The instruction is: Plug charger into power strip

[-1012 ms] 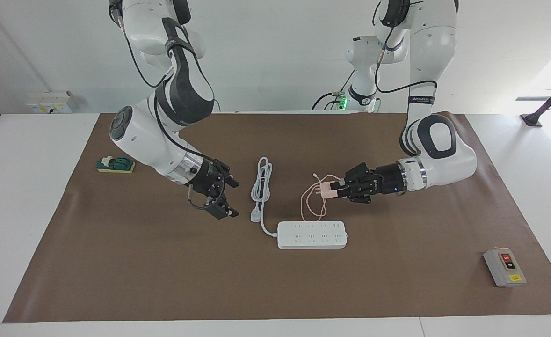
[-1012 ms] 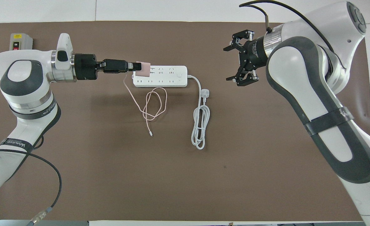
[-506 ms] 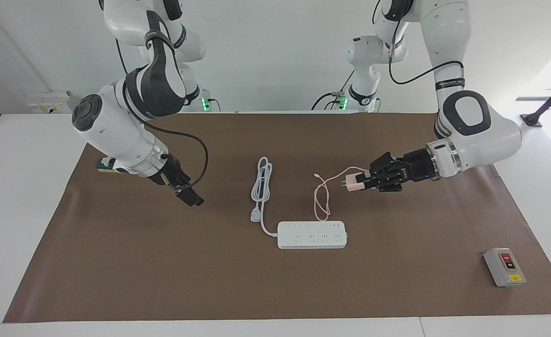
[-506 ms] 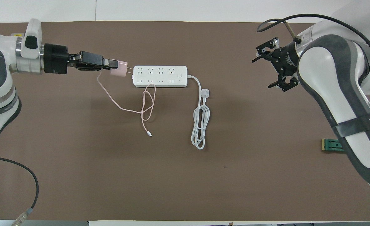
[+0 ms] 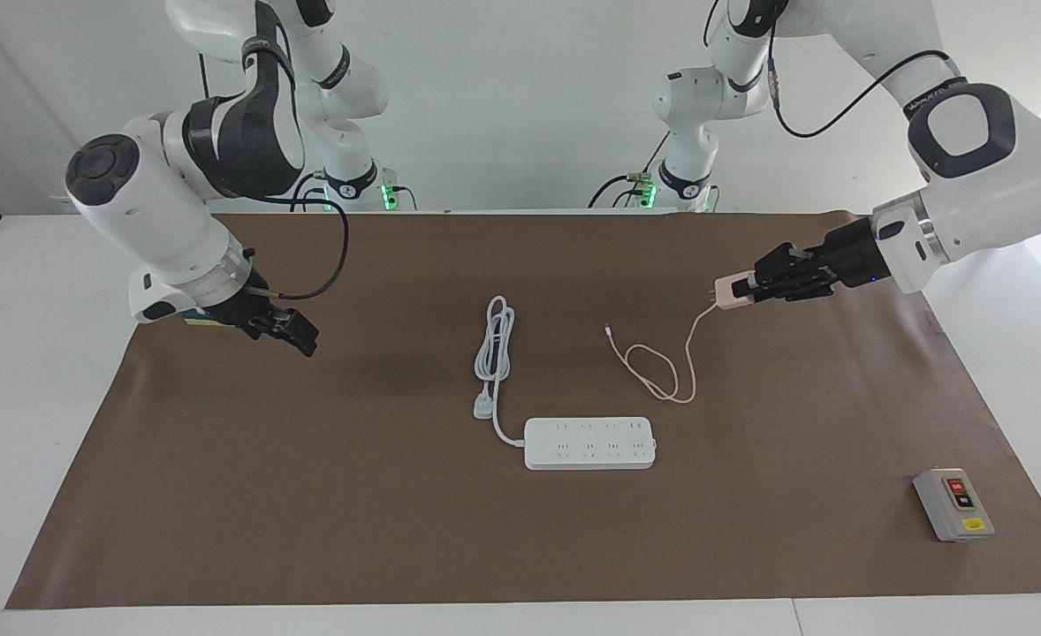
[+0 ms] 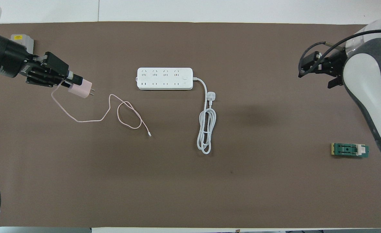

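Note:
The pale pink charger (image 5: 729,292) is held in my left gripper (image 5: 746,289), which is shut on it and holds it in the air over the mat toward the left arm's end of the table. In the overhead view the charger (image 6: 81,88) points its prongs toward the power strip (image 6: 164,78), well apart from it. Its thin pink cable (image 5: 655,373) hangs down and loops on the mat. The white power strip (image 5: 589,442) lies flat mid-table. My right gripper (image 5: 291,329) is open and empty, raised over the mat near the right arm's end; it also shows in the overhead view (image 6: 318,72).
The strip's thick white cord (image 5: 496,344) lies coiled nearer the robots, and its white plug (image 5: 482,407) lies beside the strip. A grey box with red and black buttons (image 5: 953,503) stands toward the left arm's end. A green block (image 6: 349,150) lies toward the right arm's end.
My left gripper has drawn back from the power strip toward the left arm's end, carrying the charger and dragging its cable. My right gripper has withdrawn toward the right arm's end.

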You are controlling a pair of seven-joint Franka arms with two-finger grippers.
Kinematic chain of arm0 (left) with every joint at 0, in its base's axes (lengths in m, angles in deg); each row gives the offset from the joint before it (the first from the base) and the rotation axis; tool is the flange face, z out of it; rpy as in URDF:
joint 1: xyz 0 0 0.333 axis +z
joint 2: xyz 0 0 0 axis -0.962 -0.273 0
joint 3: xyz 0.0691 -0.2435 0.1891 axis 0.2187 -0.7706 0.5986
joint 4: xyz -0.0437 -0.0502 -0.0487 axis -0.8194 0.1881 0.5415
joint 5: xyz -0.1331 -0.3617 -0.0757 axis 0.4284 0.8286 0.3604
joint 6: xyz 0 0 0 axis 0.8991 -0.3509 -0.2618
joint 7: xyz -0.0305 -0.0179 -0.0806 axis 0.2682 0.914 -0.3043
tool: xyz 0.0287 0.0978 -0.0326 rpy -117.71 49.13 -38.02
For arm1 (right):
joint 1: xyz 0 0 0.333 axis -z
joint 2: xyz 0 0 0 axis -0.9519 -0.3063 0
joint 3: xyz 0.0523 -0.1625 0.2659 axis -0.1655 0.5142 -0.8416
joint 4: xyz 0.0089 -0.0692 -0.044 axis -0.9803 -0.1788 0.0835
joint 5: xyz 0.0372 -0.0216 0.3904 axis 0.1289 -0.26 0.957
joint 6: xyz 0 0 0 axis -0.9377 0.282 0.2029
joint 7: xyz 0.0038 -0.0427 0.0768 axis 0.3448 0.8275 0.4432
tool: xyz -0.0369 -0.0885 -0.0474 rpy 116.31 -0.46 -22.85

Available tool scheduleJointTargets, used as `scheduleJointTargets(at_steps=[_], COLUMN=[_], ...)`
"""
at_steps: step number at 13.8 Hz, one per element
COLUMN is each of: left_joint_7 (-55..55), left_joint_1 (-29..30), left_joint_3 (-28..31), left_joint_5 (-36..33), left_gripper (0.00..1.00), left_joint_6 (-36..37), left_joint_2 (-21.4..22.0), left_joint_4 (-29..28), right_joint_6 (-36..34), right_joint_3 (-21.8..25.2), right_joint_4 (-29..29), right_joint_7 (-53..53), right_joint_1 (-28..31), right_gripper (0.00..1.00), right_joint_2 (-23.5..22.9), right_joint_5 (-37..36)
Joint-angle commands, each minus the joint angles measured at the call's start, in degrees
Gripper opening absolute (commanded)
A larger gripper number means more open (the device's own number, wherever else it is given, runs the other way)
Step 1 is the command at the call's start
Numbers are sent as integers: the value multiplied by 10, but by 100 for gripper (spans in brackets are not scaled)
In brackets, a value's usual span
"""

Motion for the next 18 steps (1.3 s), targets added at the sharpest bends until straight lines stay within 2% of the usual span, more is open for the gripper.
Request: scheduleJointTargets(at_steps=[1, 6, 8, 9, 15, 18], left_joint_7=[-36, -26, -26, -38, -226, -266], left_joint_1=[3, 7, 9, 2, 1, 1], left_joint_3=[8, 11, 10, 8, 8, 7], left_joint_5=[-56, -152, -166, -204, -226, -282], left_gripper=[0, 0, 0, 0, 0, 0], left_joint_6=[49, 71, 67, 68, 64, 64], left_joint_2=[22, 25, 26, 26, 21, 24], left_joint_4=[31, 66, 84, 88, 99, 113], right_joint_6=[-34, -66, -94, -101, -117, -134], right_joint_3=[-7, -7, -7, -7, -8, -9], right_joint_4=[-22, -79, -83, -83, -88, -89], right_joint_7=[89, 131, 138, 142, 162, 158], right_joint_1=[13, 22, 22, 25, 34, 35], right_gripper=[100, 100, 100, 100, 100, 100], right_joint_2=[46, 133, 153, 159, 201, 216], right_joint_5=[-28, -32, -37, -45, -62, -62])
